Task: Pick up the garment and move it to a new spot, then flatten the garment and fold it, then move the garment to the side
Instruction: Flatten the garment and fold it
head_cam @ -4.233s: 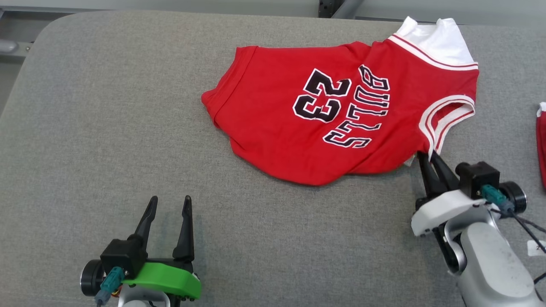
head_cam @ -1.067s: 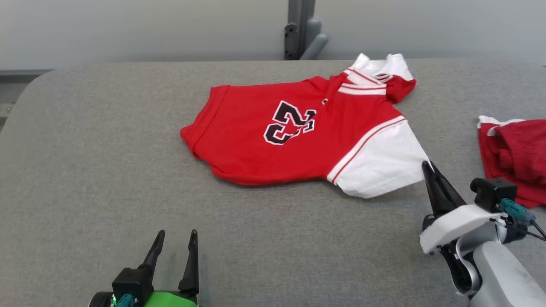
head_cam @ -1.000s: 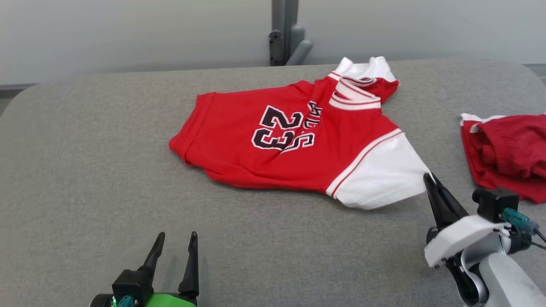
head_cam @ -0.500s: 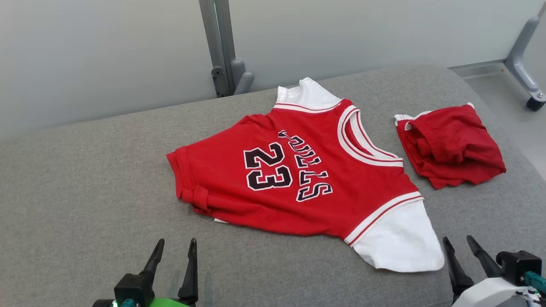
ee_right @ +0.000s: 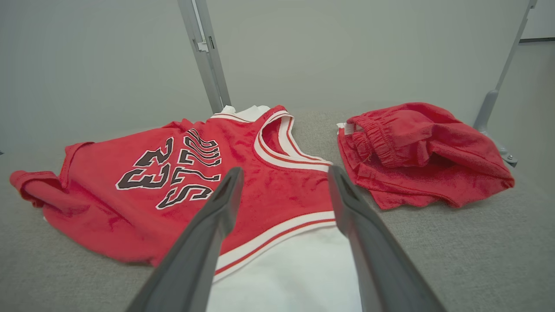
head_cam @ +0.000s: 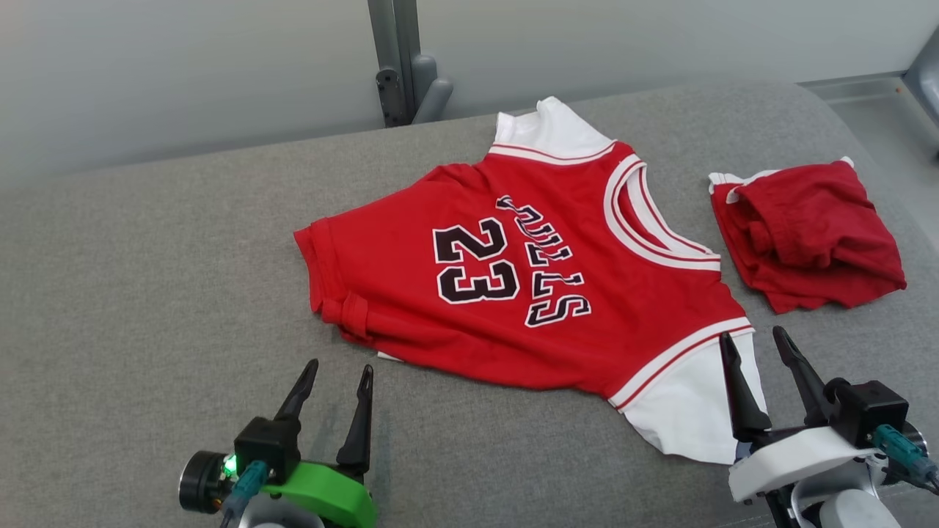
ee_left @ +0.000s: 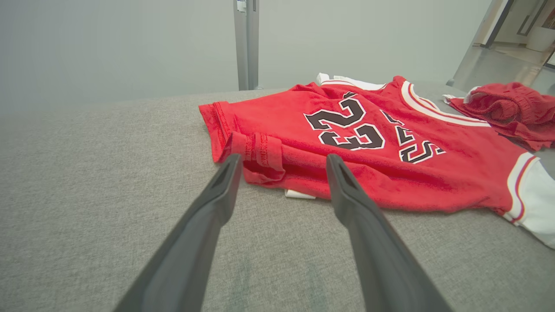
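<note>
Having released the jersey (head_cam: 524, 326), right fingers (head_cam: 737, 396) stand apart.

The left gripper (ee_left: 282, 159) is hovering, fingers spread wide, facing the rolled hem of the red jersey (ee_left: 433, 173), which is lying on the grey table (ee_left: 86, 173) near the red shorts (ee_left: 507, 110).

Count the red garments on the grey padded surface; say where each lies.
2. The red number 23 jersey with white sleeves lies spread centrally; the crumpled red shorts lie beside it, on its right. Nothing looks hidden.
</note>
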